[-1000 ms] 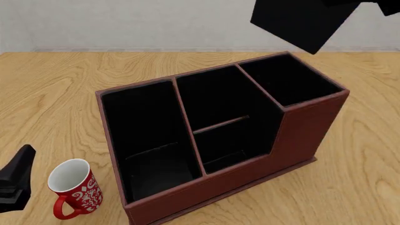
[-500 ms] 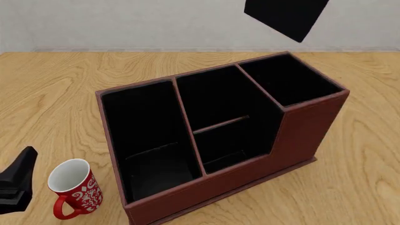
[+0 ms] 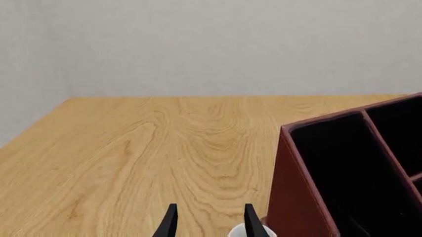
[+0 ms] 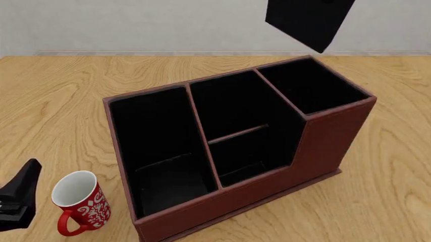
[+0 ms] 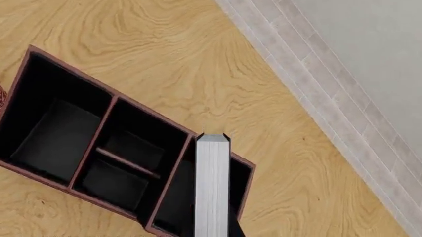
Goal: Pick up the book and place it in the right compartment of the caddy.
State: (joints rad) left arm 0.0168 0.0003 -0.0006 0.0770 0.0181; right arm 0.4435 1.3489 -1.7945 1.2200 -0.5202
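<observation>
The black book [image 4: 306, 20] with its white page block [image 5: 212, 187] hangs in the air, tilted, above the far side of the caddy's right compartment [image 4: 310, 85]. In the right wrist view the book's lower end overlaps that compartment [image 5: 178, 202]. My right gripper [image 5: 212, 233] is shut on the book; its fingers are mostly hidden behind it, and it is out of the front view. The red-brown caddy [image 4: 336, 146] stands mid-table, and also shows in the right wrist view [image 5: 39, 170] and the left wrist view [image 3: 293, 197]. My left gripper [image 4: 17, 194] [image 3: 209, 224] is open and empty, low at the near left.
A red mug [image 4: 81, 201] with a white inside stands right of my left gripper, close to the caddy's near left corner; its rim shows in the left wrist view [image 3: 252, 231]. A grey wall [image 4: 135, 25] bounds the table's far edge.
The book has moved left and turned more upright over the right compartment. My left gripper has sunk slightly.
</observation>
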